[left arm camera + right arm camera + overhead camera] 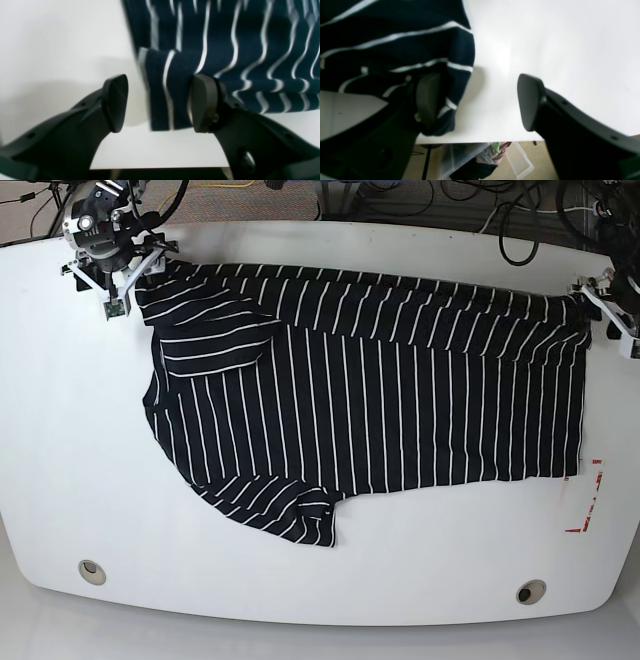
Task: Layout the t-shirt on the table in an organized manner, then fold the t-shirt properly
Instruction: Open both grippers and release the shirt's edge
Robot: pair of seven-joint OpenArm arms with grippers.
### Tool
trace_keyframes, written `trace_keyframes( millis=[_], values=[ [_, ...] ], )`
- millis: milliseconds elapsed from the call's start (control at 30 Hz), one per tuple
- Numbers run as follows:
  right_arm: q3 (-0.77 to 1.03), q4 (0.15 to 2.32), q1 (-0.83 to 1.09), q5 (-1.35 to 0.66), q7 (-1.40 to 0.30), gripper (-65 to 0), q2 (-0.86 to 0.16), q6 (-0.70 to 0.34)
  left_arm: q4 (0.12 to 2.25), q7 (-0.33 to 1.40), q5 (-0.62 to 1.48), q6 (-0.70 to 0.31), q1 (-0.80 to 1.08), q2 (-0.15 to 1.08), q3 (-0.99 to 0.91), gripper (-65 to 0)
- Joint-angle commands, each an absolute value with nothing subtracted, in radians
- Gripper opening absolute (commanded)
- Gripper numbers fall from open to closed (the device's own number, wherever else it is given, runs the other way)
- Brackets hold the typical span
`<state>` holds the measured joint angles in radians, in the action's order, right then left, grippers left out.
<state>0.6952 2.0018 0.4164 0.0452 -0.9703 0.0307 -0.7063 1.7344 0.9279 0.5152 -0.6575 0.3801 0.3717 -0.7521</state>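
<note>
T-shirt: lying spread across the table, long axis running side to side along the far edge, one long edge folded over.
Left gripper: hovering at the far right corner, jaws apart, the hem corner lying between them, unclamped.
Right gripper: hovering at the far left corner, jaws apart, the cloth beside one finger.
Nearer arm: neither; each is standing at its own end.

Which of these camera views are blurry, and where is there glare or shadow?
Left wrist view: the t-shirt is smeared, its stripes soft, and the left gripper is fairly sharp. Right wrist view: fairly sharp, with a bright glare patch on the table and shadow beside the cloth. Base view: sharp and evenly lit.
</note>
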Motion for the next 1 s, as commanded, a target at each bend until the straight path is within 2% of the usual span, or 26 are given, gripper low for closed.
trace_keyframes(
  millis=[0, 233, 600, 967],
  values=[
    [0.700, 2.023, 0.446, 0.044, -0.963, -22.0, 0.021, -0.698, 1.782, 0.955, 0.512, -0.696, 0.381, 0.392, -0.797, -28.7],
    [0.700, 2.025, 0.464, 0.042, -0.960, -22.0, 0.022, -0.698, 1.827, 1.018, 0.512, -0.698, 0.380, 0.392, -0.897, -29.0],
    [0.704, 2.025, 0.498, 0.042, -0.957, -22.0, 0.022, -0.698, 1.853, 1.036, 0.507, -0.698, 0.378, 0.392, -0.903, -29.0],
    [0.699, 2.026, 0.389, 0.042, -0.961, -22.0, 0.071, -0.698, 1.854, 1.038, 0.509, -0.698, 0.265, 0.384, -0.774, -29.2]
  ],
)
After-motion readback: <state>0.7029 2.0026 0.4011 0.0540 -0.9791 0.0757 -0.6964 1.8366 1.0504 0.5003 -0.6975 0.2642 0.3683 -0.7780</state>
